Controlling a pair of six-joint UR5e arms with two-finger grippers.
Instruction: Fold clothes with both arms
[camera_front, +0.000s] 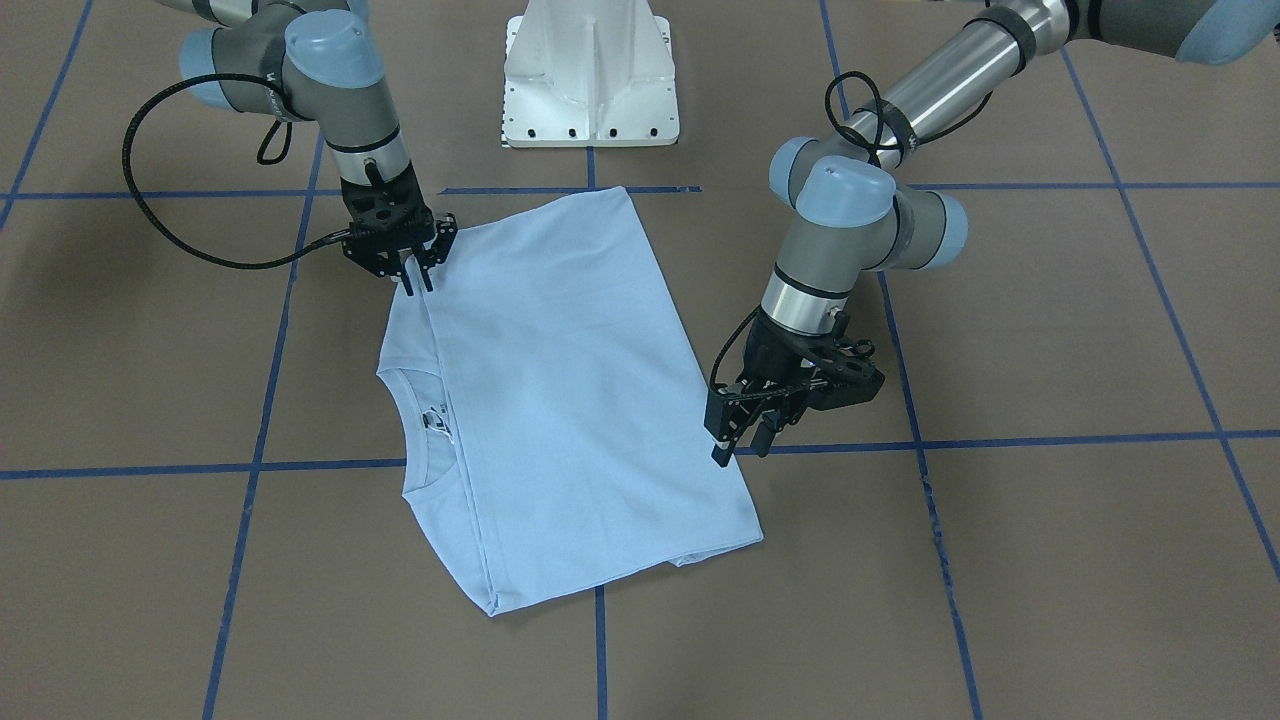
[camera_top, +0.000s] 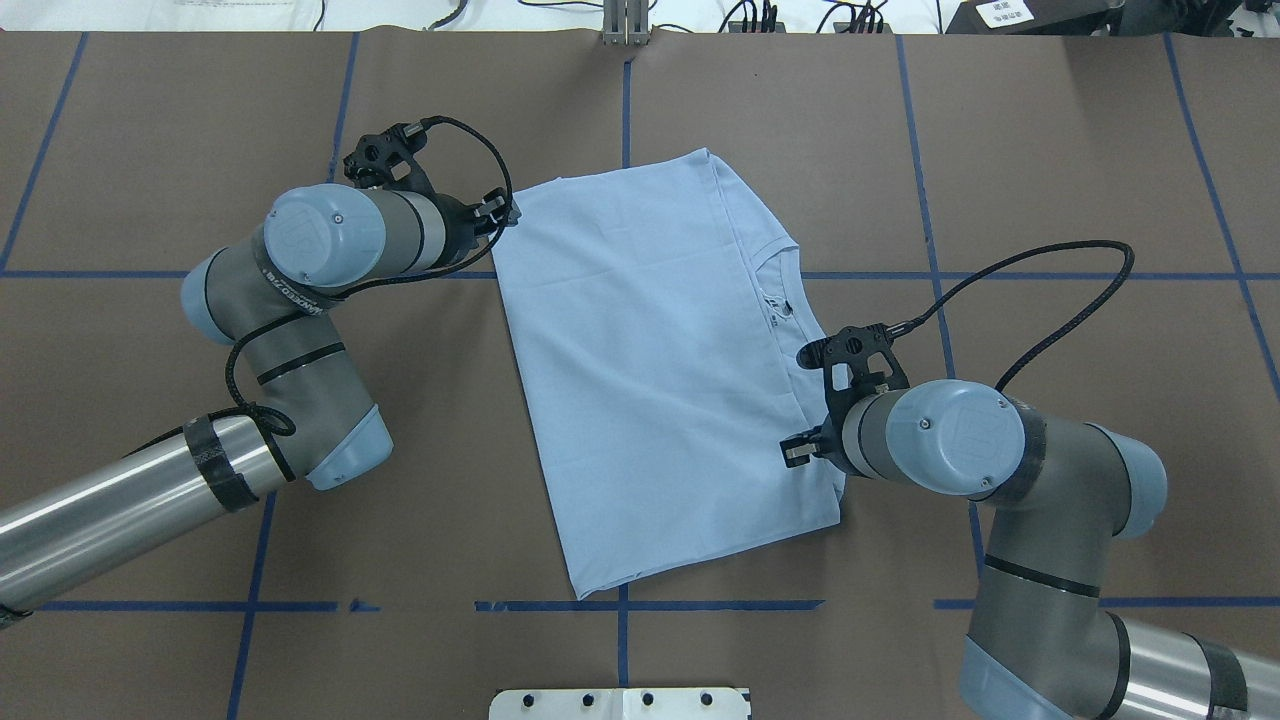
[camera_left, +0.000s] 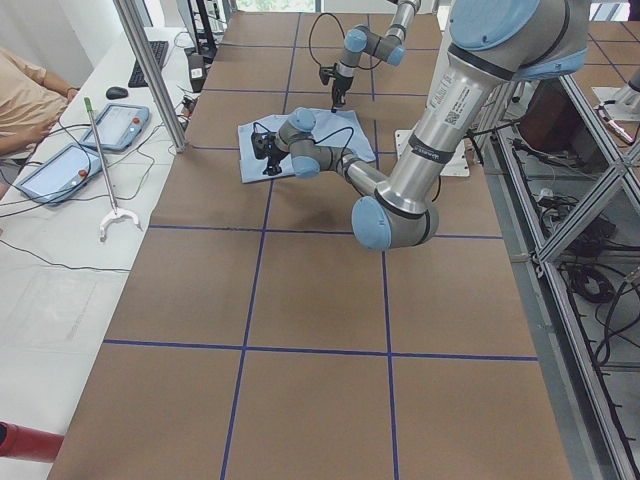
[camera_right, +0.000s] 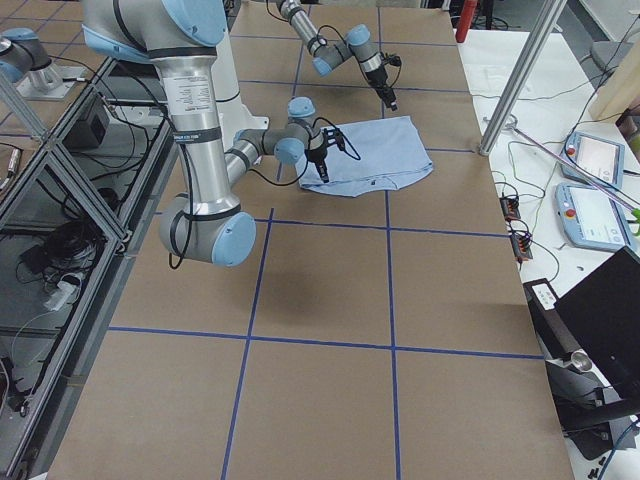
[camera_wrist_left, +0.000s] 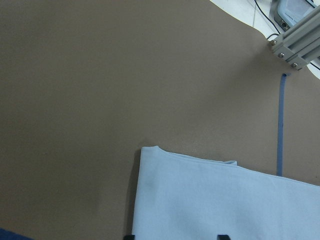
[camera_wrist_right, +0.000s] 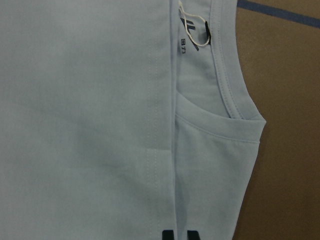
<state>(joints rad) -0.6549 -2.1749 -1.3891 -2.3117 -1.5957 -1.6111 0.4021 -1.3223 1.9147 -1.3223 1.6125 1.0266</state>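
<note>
One neck tag (camera_wrist_right: 192, 36) on the T-shirt (camera_front: 560, 400) bears unreadable black print.

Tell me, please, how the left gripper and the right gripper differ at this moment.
The left gripper is partly open; the right gripper has its fingers nearly together. The left gripper sits at the shirt's plain side edge; the right gripper is over the fold line on the neck side. Both are black, two-fingered and low over the flat shirt.
</note>
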